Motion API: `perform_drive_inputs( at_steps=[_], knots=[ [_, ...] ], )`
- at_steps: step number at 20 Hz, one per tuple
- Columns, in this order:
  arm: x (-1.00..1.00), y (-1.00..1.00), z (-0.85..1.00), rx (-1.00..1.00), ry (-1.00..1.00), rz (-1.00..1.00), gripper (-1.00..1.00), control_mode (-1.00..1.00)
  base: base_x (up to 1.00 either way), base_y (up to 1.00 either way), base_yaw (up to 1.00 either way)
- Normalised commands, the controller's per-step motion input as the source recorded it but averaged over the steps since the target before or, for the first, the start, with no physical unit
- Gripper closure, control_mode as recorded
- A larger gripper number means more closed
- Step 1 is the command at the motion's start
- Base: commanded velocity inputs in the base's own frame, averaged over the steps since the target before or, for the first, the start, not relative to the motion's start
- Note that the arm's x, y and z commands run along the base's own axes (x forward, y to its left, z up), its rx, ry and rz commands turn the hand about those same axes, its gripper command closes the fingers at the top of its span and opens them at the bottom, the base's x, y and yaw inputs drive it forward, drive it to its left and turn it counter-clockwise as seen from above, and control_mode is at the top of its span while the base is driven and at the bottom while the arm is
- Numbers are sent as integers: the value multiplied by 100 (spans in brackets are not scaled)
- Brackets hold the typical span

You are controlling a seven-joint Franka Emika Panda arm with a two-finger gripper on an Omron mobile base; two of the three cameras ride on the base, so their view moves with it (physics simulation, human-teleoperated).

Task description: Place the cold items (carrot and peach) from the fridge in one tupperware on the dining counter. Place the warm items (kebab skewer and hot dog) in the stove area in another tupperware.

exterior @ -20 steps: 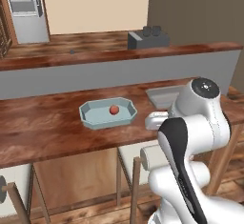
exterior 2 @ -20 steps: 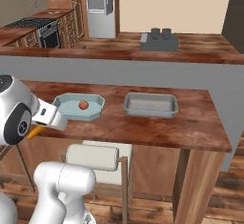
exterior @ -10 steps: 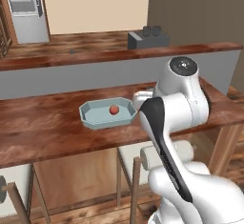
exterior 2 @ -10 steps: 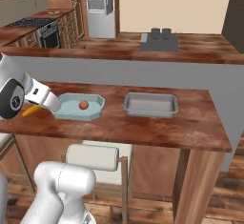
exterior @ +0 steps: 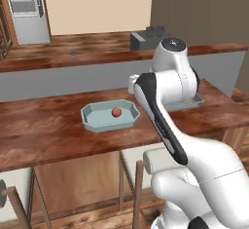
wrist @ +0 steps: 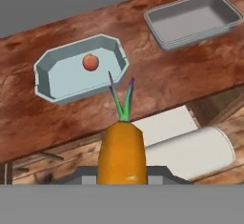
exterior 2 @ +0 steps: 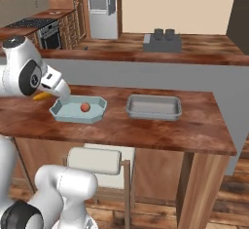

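Observation:
An orange carrot [wrist: 120, 154] with green stalks is held in my gripper [wrist: 121, 173], which is shut on it. In the right base view the gripper [exterior 2: 53, 84] hangs just left of and above the light-blue octagonal tupperware [exterior 2: 61, 111], and the carrot [exterior 2: 40, 96] pokes out behind it. A small red-orange peach [wrist: 90, 62] lies inside that tupperware [wrist: 47, 82], and shows there from the left too: peach [exterior: 116, 111], tupperware [exterior: 92, 118]. A grey rectangular tupperware [exterior 2: 153, 113] stands empty to its right. The kebab skewer and hot dog are out of view.
The dining counter [exterior 2: 146, 135] is wooden, with white stools [exterior 2: 95, 160] tucked under its front edge. A grey appliance [exterior 2: 163, 40] sits on the rear counter. The fridge [exterior 2: 100, 6] stands at the back and the stove [exterior 2: 29, 26] at far left.
The arm has swung up and in over the counter, carrying the carrot from the counter's front edge to beside the blue tupperware. The peach and both tupperwares have stayed put.

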Motion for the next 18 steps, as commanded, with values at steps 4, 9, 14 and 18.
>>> perform_drive_inputs(
  at_steps=[4,9,14,18],
  knots=[
    [79,38,-77,5,2,-7,100,-100,0,0,0],
    [61,29,-87,1,1,-14,100,-100,0,0,0],
    [49,5,-35,5,1,-29,100,-100,0,0,0],
    [52,3,-3,1,10,-33,100,-100,0,0,0]
  ],
)
